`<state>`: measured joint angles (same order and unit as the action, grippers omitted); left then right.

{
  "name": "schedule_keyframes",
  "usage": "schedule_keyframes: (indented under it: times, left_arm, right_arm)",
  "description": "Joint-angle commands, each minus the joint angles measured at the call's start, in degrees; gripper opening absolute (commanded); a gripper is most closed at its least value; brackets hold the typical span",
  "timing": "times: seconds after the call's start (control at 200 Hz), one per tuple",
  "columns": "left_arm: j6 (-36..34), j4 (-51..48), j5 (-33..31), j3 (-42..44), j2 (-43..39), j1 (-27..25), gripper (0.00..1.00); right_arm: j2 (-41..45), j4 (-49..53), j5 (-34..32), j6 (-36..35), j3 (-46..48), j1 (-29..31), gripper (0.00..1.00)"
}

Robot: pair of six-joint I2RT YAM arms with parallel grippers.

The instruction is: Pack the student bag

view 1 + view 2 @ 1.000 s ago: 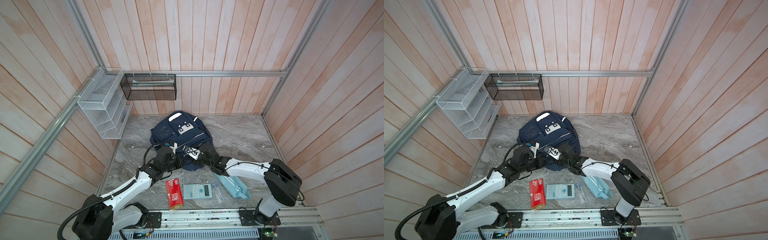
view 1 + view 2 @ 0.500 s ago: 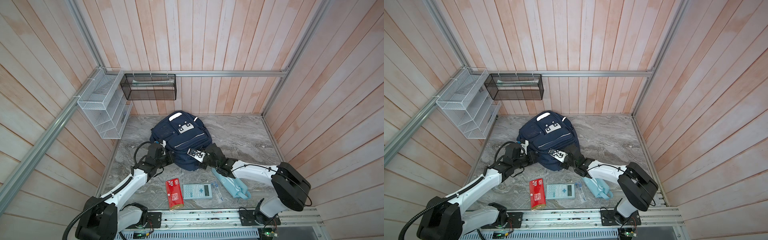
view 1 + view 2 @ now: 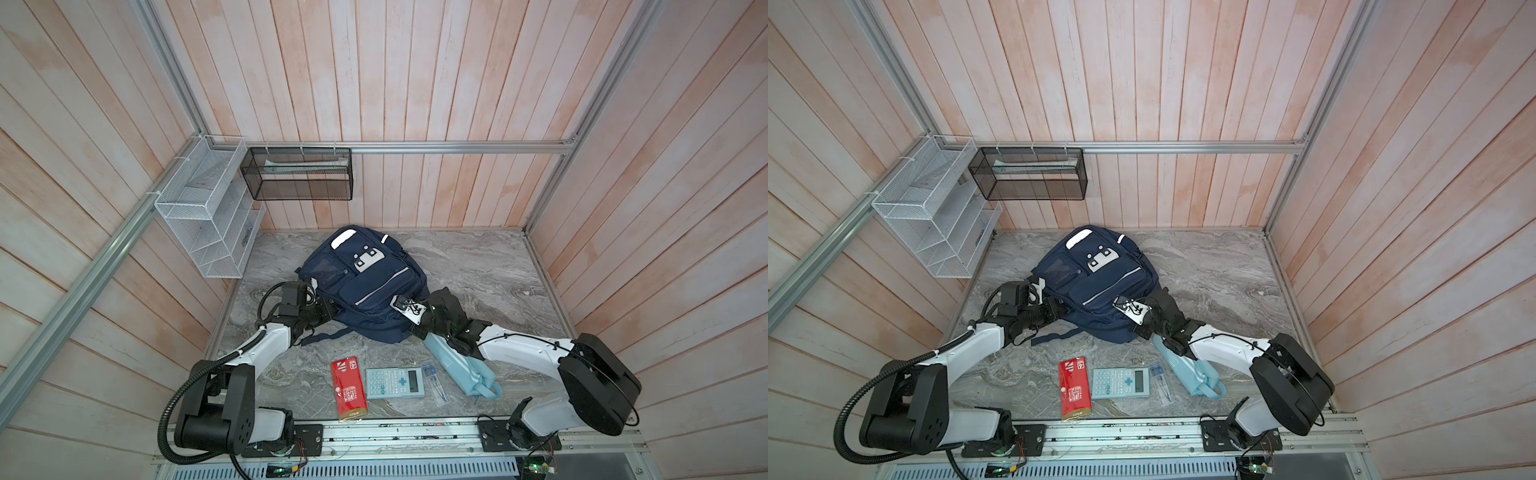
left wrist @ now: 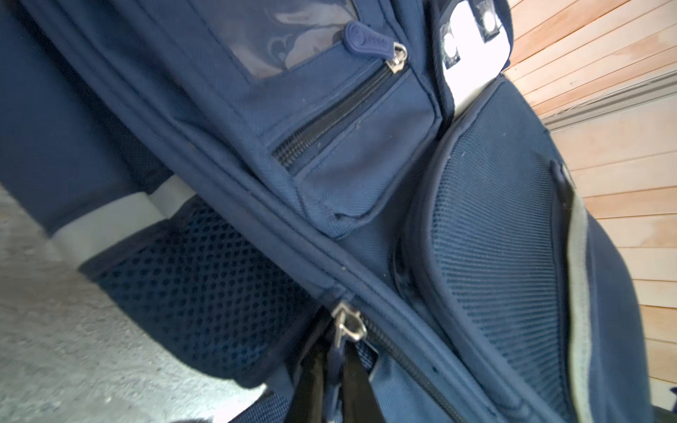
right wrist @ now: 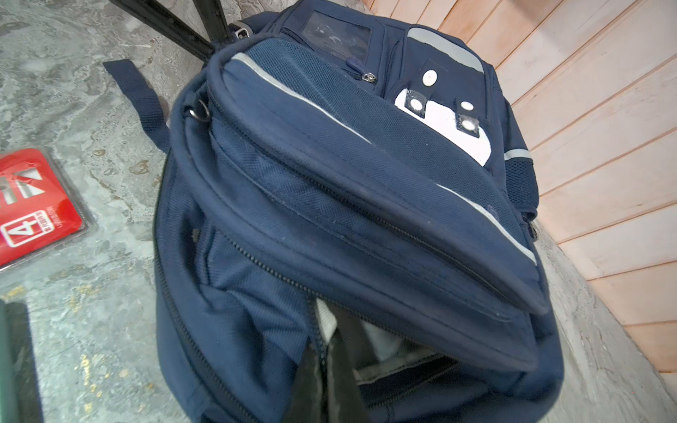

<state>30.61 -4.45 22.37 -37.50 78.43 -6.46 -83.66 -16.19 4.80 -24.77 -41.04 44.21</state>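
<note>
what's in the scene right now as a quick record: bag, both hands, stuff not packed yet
bag: student bag lying on the marble table, main zip partly open
left hand: left hand closed on the zipper pull at the bag's side
right hand: right hand shut on the edge of the bag's opening
not packed: red packet, calculator, clear pen packet, light-blue pouch, in a row in front of the bag
on the walls: white wire rack, black mesh basket
</note>
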Motion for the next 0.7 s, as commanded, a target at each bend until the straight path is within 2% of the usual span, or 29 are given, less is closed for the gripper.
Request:
schedule_keyframes:
  times: [0.0, 0.065, 0.125, 0.17, 0.215, 0.28, 0.355, 0.45, 0.51, 0.53, 0.545, 0.645, 0.695]
  left_arm:
    - [0.1, 3.0, -5.2, -1.4, 0.0, 2.8, 0.21]
    - [0.2, 0.7, -4.4, -1.7, -0.9, 2.7, 0.50]
    - [-0.5, -1.9, -3.9, -2.4, -2.2, 2.6, 0.69]
    - [-1.4, -3.8, -4.0, -2.8, -4.0, 2.1, 0.80]
    - [-2.6, -6.3, -5.3, -3.5, -6.6, 1.0, 0.86]
    - [-4.7, -10.7, -10.6, -5.5, -10.3, -2.7, 0.92]
    - [-7.2, -13.6, -17.6, -8.0, -14.2, -10.0, 0.98]
    - [-12.2, -13.9, -20.3, -11.5, -15.4, -19.0, 0.98]
    - [-15.6, -13.4, -20.1, -14.1, -13.1, -23.7, 0.98]
    - [-16.7, -13.4, -20.3, -15.1, -11.9, -25.1, 0.98]
    - [-17.7, -13.5, -20.5, -15.9, -10.7, -26.2, 0.98]
    - [-21.6, -18.1, -20.5, -22.8, -1.5, -31.8, 0.93]
    - [-21.8, -20.1, -24.0, -25.8, 2.8, -34.0, 0.92]
  right_arm:
    - [3.6, 2.9, -4.8, 4.9, -0.7, -2.0, 0.18]
    - [5.9, 3.6, -5.5, 9.4, -0.5, -2.0, 0.41]
    - [8.3, 4.5, -9.1, 16.8, -0.1, -2.0, 0.66]
    - [9.8, 7.9, -11.7, 22.8, -0.8, -2.2, 0.76]
    - [11.3, 13.7, -12.9, 27.6, -2.1, -2.6, 0.79]
    - [13.7, 20.6, -14.8, 33.3, -2.9, -3.1, 0.82]
    - [17.3, 26.4, -15.1, 39.8, -1.6, -4.3, 0.82]
    - [22.5, 32.6, -12.6, 47.1, 1.2, -7.3, 0.82]
    - [25.9, 34.8, -11.8, 51.0, 3.7, -8.9, 0.83]
    - [26.9, 35.5, -11.8, 52.5, 4.6, -9.4, 0.90]
    - [27.6, 36.1, -11.7, 53.3, 5.1, -9.8, 0.91]
    - [31.0, 40.3, -10.8, 57.6, 7.6, -11.6, 0.92]
    - [32.4, 41.9, -11.5, 59.5, 8.6, -11.8, 0.92]
